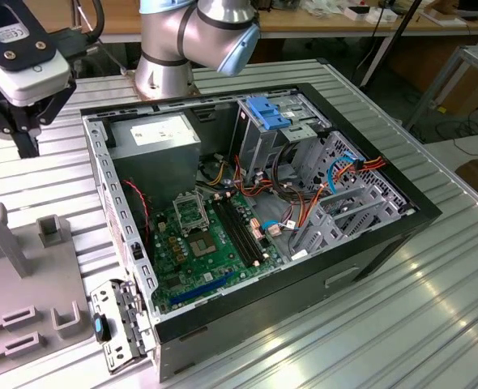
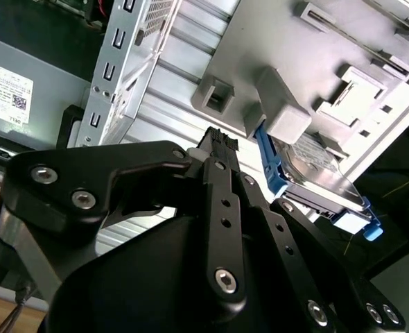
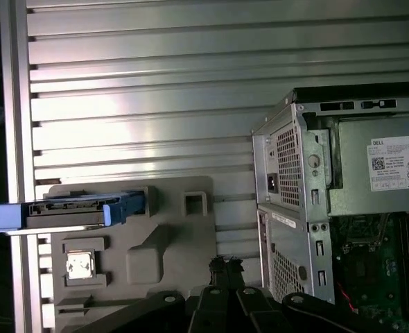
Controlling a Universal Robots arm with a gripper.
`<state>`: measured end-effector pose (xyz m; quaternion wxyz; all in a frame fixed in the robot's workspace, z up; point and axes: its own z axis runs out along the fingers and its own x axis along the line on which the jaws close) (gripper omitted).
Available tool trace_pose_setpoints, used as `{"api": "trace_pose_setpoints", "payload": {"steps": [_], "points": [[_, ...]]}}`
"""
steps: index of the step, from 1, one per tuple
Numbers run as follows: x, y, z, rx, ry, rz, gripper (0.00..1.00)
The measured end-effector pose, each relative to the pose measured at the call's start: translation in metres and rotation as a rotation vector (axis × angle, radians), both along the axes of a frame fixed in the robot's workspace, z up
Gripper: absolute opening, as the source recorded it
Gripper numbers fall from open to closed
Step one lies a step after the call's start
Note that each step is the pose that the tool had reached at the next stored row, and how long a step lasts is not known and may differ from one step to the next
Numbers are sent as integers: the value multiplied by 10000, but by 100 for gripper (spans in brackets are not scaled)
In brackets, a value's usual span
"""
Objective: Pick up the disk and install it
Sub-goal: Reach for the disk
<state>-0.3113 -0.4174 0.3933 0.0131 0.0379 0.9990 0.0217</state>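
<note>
Disk (image 3: 59, 211) stands on edge in the grey fixture tray (image 3: 194, 239), blue rails showing, one end overhanging the tray's edge. Gripper (image 3: 225, 266) hovers above the tray, clear of the disk, fingers pinched together, nothing held. Exterior view: tray at 9 o'clock from the open PC case (image 1: 417, 215), arm base (image 1: 170, 49) at 12, wrist (image 1: 20, 57) at 10.

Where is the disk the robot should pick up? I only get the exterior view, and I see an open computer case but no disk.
Observer: In the first wrist view the disk stands on edge in a slot of the grey holder beside the case.
Operator: Is the tool gripping it?
Observer: No. In the second wrist view the tool hangs apart from the disk, not touching it.
</note>
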Motion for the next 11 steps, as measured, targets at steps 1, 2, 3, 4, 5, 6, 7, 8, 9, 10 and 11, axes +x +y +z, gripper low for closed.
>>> {"api": "trace_pose_setpoints", "payload": {"steps": [1,2,3,4,5,6,7,8,9,10,11], "points": [[-11,-1,1,-1,1,0,11],[-22,-2,0,0,0,0,11],[-35,-3,0,0,0,0,11],[-49,-4,0,-1,1,0,11],[-69,-5,0,-1,1,0,11],[-93,-7,0,-1,1,0,11],[-112,-8,0,-1,1,0,11],[-135,-7,0,-1,1,0,11],[-184,-8,0,0,0,1,11],[-207,-8,-1,0,0,1,11],[-226,-7,-1,-1,1,0,11]]}}
